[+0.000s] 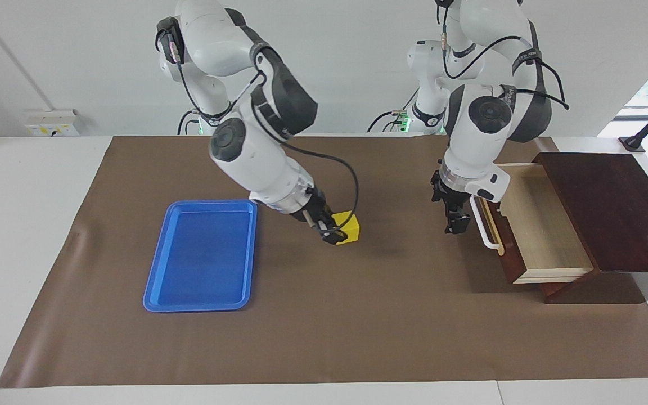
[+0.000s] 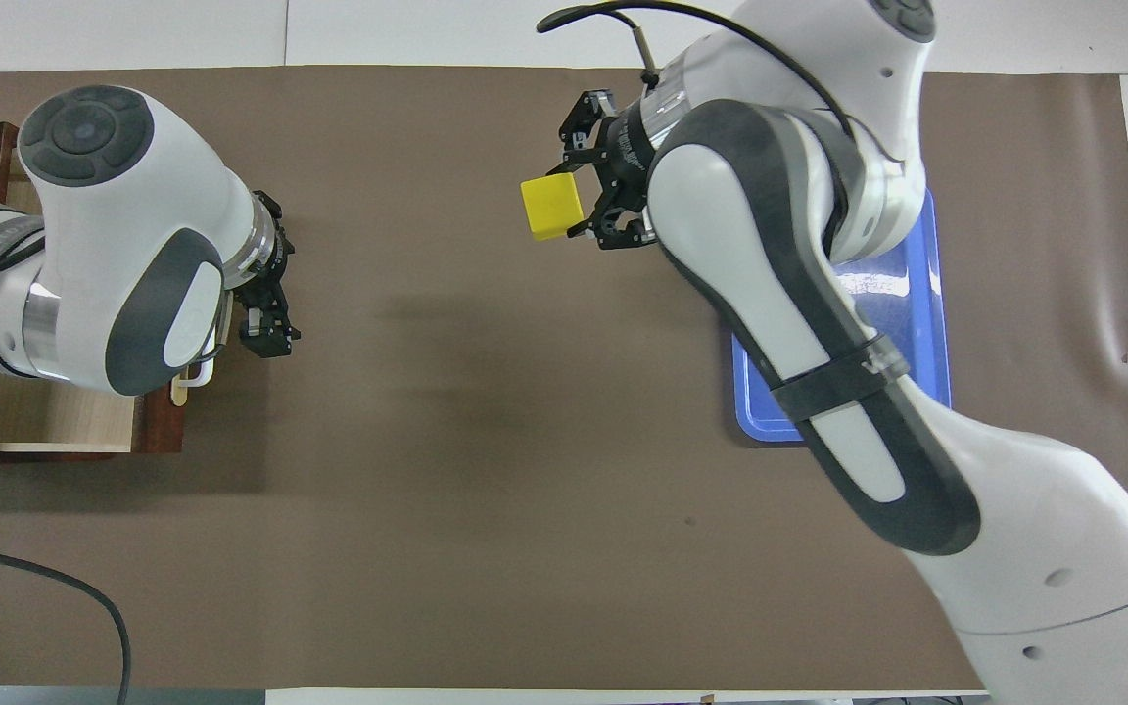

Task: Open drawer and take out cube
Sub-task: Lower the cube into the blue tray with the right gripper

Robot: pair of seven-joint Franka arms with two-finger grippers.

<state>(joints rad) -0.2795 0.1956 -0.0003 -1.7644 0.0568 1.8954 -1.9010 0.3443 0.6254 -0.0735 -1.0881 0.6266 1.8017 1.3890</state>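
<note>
1. Cube (image 1: pixel 348 228), bright yellow, gripped in the right tool (image 1: pixel 332 232) above the brown mat (image 1: pixel 324 326), between the blue tray (image 1: pixel 199 304) and the drawer (image 1: pixel 532 225); fingers clamped on its sides, cube projecting from the fingertips.
2. Same cube (image 2: pixel 552 207) seen from overhead at the tip of the right tool (image 2: pixel 591 201), beside the tray's (image 2: pixel 750 416) edge nearest the left arm's end of the table, not over the tray itself.
3. Left tool (image 1: pixel 454 220) empty, hanging over the mat just in front of the drawer's white bar handle (image 1: pixel 482 225), pointed down; jaws spread apart, nothing between them.
4. From overhead, left tool (image 2: pixel 265 323) beside the drawer front, well apart from the cube.
5. Drawer pulled well out of the dark wooden box (image 1: pixel 616 214) at the left arm's end of the table, pale wood interior exposed and bare.
6. Tray flat on the mat toward the right arm's end, partly covered in the overhead view by the right arm (image 2: pixel 819 323).
</note>
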